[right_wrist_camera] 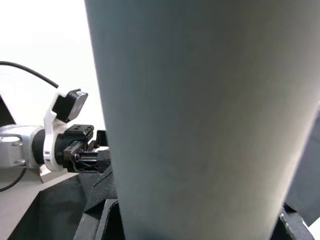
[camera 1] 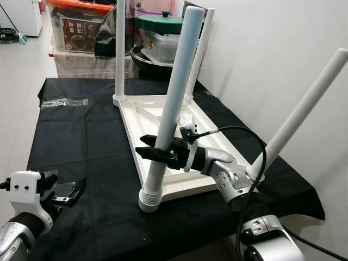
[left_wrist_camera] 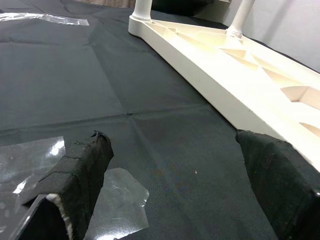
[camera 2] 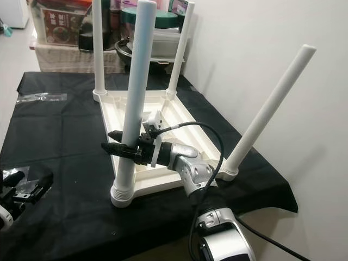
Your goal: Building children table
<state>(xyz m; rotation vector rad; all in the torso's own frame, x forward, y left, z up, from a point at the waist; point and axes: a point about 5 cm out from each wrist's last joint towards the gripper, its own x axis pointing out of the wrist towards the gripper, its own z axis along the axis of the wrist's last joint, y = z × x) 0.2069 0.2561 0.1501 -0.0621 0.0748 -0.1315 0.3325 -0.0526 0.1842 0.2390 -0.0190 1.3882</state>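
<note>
A white children's table [camera 1: 179, 117] lies upside down on a black cloth [camera 1: 87, 141], with its legs pointing up. My right gripper [camera 1: 155, 153] is shut on the near left leg [camera 1: 174, 98], low down just above its ribbed base [camera 1: 149, 200]. That leg [right_wrist_camera: 200, 115] looms close in the right wrist view. The near right leg [camera 1: 304, 114] leans outward to the right. My left gripper [camera 1: 65, 193] hovers open low over the cloth at the front left, apart from the table. Its fingers [left_wrist_camera: 80, 170] have nothing between them, with pieces of clear tape beneath.
A strip of clear tape lies at the cloth's far left. Behind the cloth stand storage boxes [camera 1: 76, 27] and a pot with a green lid [camera 1: 159, 24]. A white wall [camera 1: 272, 43] runs close along the right side. The cloth's front edge is near my body.
</note>
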